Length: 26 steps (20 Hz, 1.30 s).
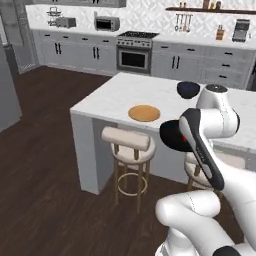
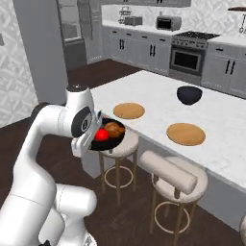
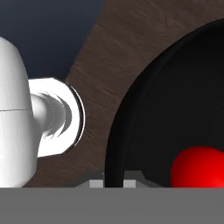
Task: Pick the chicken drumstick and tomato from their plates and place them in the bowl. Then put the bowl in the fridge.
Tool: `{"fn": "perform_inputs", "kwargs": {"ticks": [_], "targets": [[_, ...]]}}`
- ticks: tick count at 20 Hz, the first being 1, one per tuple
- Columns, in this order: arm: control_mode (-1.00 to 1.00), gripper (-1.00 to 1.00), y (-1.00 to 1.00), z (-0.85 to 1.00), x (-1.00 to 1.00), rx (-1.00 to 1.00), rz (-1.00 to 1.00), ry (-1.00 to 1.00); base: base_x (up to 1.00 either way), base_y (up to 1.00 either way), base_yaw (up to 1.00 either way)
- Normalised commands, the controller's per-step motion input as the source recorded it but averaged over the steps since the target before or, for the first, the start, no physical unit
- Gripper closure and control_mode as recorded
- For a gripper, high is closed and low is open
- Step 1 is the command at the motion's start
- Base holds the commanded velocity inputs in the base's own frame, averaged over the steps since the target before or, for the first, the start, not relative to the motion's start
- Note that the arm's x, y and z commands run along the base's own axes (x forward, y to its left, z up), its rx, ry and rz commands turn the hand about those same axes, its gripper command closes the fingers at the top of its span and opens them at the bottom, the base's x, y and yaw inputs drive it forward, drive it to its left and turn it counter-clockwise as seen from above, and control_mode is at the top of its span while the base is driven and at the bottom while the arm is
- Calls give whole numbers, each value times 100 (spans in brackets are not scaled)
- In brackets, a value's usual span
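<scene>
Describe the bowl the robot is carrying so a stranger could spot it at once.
Find the white marble island and look off its near edge, above the stool. There hangs the wide black bowl, holding a tomato and drumstick; the smaller dark bowl sits on the island.

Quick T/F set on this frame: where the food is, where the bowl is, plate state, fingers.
1. The tomato and drumstick lie in the black bowl. True.
2. The black bowl rests on the island. False: it is held off the counter edge, above the floor, next to a stool.
3. Both plates are bare. True.
4. The fingers are open. False: shut on the black bowl's rim.
5. The small dark bowl holds the tomato. False: the tomato is in the black bowl.
</scene>
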Motion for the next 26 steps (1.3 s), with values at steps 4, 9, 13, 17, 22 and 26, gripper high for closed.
{"fn": "perform_inputs", "kwargs": {"ticks": [4, 9, 13, 17, 22, 26], "targets": [[100, 100, 0, 0, 0, 0, 0, 0, -13, 0, 100], [100, 100, 0, 0, 0, 0, 0, 0, 36, 14, 80], [100, 100, 0, 0, 0, 0, 0, 0, 100, 43, 7], [100, 100, 0, 0, 0, 0, 0, 0, 100, 68, 0], [100, 100, 0, 0, 0, 0, 0, 0, 100, 78, 0], [100, 100, 0, 0, 0, 0, 0, 0, 100, 43, -6]]}}
